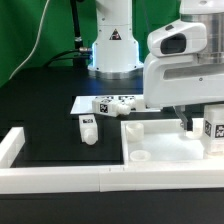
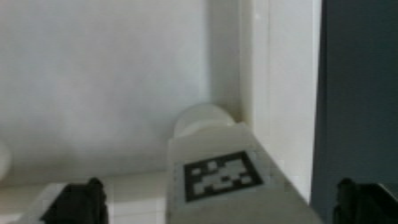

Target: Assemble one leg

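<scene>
One leg (image 1: 213,128), a stubby white post with a square marker tag, stands at the near corner of the large white square panel (image 1: 165,150), on the exterior view's right. My gripper (image 1: 205,125) hangs right over it. In the wrist view the leg (image 2: 217,165) rises between my two dark fingertips (image 2: 75,200). They stand wide apart, with a gap on each side of the leg. The panel's floor (image 2: 107,90) and raised rim lie behind it.
Another leg (image 1: 88,128) lies on the black table left of the panel. Two more legs (image 1: 105,103) lie on the marker board (image 1: 85,101) behind it. Long white border rails (image 1: 60,180) run along the front and left. The robot base (image 1: 112,45) stands at the back.
</scene>
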You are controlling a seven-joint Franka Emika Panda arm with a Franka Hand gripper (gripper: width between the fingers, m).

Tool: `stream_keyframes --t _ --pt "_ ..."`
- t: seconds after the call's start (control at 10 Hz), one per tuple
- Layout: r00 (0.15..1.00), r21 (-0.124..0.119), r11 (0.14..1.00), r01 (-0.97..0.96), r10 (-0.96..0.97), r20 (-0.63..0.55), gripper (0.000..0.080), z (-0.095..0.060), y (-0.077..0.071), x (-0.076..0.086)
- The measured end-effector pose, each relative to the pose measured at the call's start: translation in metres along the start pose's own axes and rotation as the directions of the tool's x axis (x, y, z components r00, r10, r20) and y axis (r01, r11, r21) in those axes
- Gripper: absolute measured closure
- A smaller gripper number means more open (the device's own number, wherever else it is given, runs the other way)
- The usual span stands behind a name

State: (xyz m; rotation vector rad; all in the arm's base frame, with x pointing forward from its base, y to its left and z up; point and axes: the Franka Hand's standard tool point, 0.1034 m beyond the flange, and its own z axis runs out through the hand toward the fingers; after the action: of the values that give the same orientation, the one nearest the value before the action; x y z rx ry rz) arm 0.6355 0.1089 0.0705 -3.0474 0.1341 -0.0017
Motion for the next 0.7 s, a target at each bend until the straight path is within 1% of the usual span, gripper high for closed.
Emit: stream_keyframes --t 0.1,0.2,0.3,0.5,0.6,0.7 --pt "1.000 -0.001 1.000 -0.029 0.029 0.000 0.0176 0.0002 0.0004 -0.0002" --pt "0.999 -0.002 0.999 -0.036 0.036 0.000 0.0347 0.0003 0.0007 -0.0003" --pt "0.996 -0.001 0.996 -0.094 0.094 0.001 0.0522 0.0004 0.0007 -0.0004" --pt "0.974 -0.001 0.974 -0.228 0.228 0.000 0.0518 0.0004 0.0005 -0.0004" --pt "0.945 0.001 0.945 -0.326 0.326 -0.009 0.0518 0.0002 0.0002 0.0009" --pt "0.875 0.002 0.875 -0.484 0.484 -0.014 0.0518 0.0012 -0.0019 -0.0001"
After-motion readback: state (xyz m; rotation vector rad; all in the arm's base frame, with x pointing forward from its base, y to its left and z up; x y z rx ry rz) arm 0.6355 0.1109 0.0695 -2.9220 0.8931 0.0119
